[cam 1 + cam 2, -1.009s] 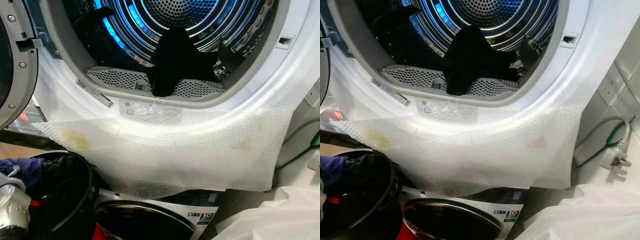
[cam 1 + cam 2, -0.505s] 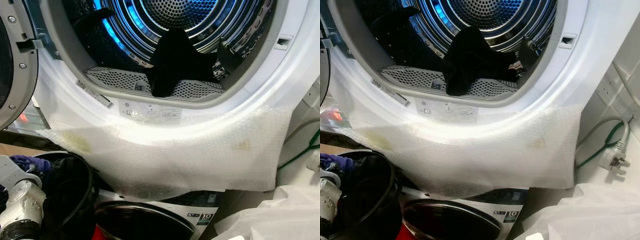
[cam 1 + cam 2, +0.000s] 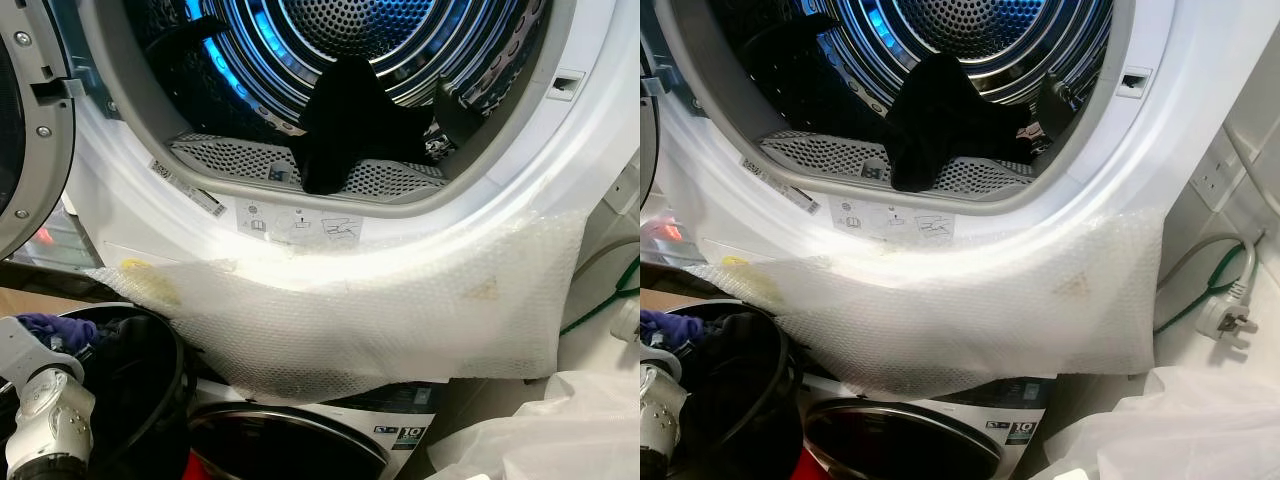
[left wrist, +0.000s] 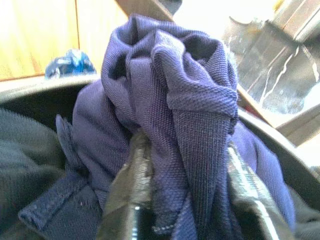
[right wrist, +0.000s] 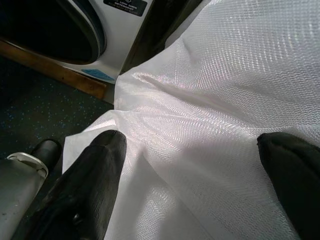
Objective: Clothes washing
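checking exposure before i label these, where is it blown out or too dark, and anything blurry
Left wrist view: background at top blown out white, purple garment sharp, fingers soft. Eye views: drum lit blue, black garment and black basket lose detail. Right wrist view: white sheet glary, fingers blurred.

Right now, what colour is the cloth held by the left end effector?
Dark blue-purple knit cloth; the left wrist view shows it best.
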`<state>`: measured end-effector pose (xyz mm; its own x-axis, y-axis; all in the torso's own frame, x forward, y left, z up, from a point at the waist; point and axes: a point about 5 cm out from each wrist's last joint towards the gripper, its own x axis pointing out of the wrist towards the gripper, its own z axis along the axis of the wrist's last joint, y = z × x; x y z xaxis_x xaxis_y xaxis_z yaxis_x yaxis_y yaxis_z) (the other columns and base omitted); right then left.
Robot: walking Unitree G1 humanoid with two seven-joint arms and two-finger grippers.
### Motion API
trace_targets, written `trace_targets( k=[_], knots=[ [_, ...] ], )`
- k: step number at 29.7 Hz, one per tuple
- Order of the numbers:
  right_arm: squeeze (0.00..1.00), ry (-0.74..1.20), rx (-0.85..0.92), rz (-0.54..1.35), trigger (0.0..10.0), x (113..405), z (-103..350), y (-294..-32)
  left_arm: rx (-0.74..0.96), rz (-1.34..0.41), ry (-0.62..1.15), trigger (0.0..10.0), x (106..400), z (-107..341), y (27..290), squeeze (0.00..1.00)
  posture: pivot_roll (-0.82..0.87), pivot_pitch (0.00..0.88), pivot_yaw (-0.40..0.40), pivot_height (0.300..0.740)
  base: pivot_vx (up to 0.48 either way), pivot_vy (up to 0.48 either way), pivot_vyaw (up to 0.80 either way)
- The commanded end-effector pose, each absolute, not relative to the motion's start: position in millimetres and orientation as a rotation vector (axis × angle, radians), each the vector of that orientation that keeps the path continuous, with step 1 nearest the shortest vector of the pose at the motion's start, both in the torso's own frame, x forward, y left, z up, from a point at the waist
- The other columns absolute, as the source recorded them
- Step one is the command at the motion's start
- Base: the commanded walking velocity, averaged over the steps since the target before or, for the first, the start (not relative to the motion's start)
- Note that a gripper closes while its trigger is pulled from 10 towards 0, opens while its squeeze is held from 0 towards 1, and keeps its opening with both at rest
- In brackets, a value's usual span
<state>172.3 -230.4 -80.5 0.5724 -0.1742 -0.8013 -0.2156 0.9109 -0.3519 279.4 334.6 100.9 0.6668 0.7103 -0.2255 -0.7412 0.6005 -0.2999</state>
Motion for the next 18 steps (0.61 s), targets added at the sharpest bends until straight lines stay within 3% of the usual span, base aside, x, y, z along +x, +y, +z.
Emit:
trace_targets(
  k=[1,18],
  knots=[
    [0.0,0.982,-0.431,-0.001,10.0,168,-81,-238,-0.363,0.848,0.061,0.0,278,106,332,0.0,0.1,0.0,-0.09,0.74,0.0,0.0,0.0],
    [0.0,0.999,-0.44,-0.045,10.0,167,-77,-254,-0.409,0.86,0.073,0.0,260,87,305,0.0,0.12,0.0,-0.117,0.74,0.0,0.0,0.0]
  ],
)
